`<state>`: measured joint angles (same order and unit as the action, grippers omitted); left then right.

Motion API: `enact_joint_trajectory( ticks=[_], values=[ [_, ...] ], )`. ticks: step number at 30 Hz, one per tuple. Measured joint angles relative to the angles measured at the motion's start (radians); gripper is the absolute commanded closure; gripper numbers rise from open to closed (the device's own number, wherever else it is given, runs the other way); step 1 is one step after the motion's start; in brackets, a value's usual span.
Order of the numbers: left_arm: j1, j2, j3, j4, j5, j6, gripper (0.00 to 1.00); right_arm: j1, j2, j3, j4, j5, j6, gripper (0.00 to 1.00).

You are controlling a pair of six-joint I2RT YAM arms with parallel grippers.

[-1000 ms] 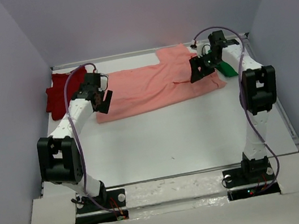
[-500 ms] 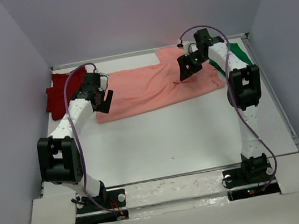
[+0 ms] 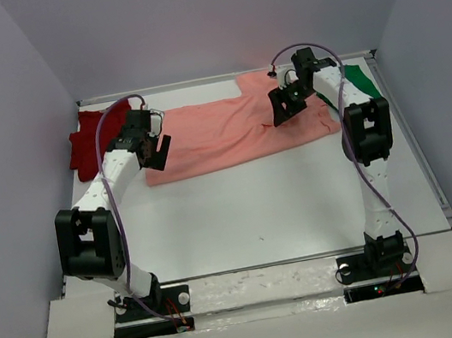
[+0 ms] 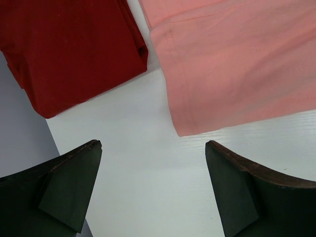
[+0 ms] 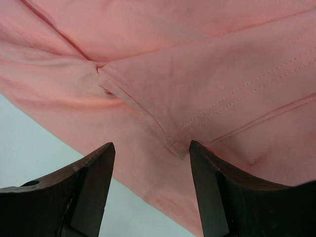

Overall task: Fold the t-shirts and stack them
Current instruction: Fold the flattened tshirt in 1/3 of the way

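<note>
Along the far edge of the surface [image 3: 250,208], the pink t-shirt [image 3: 229,132] is lying spread, barely folded, beside the red t-shirt [image 3: 85,142] in the far-left corner, with the left tool [image 3: 156,151] and right tool [image 3: 282,109] hovering above it, jaws apart, nothing stacked.

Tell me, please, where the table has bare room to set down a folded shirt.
The widest bare stretch of the table runs from the pink shirt's near hem to the near edge. A narrow gap separates the red shirt from it. The far edge is crowded: red, pink and green shirt in a row.
</note>
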<state>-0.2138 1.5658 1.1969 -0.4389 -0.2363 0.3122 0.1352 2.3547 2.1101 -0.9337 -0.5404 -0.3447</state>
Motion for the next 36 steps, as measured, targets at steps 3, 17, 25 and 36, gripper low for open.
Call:
enact_joint_trajectory(
  ticks=[3, 17, 25, 36],
  values=[
    [0.0, -0.008, 0.0, 0.0, 0.001, 0.0, 0.01, 0.0, 0.0, -0.004, 0.003, 0.012, -0.001, 0.33],
    [0.0, -0.017, 0.0, 0.0, 0.016, 0.0, 0.01, 0.0, 0.0, -0.045, 0.017, 0.054, -0.008, 0.83],
    [0.0, -0.017, 0.0, 0.0, 0.021, 0.0, 0.01, 0.0, 0.0, -0.045, 0.024, 0.066, -0.011, 1.0],
    [0.0, -0.017, 0.0, 0.0, 0.024, 0.0, 0.01, 0.0, 0.0, 0.049, 0.016, 0.096, -0.015, 1.0]
  ],
)
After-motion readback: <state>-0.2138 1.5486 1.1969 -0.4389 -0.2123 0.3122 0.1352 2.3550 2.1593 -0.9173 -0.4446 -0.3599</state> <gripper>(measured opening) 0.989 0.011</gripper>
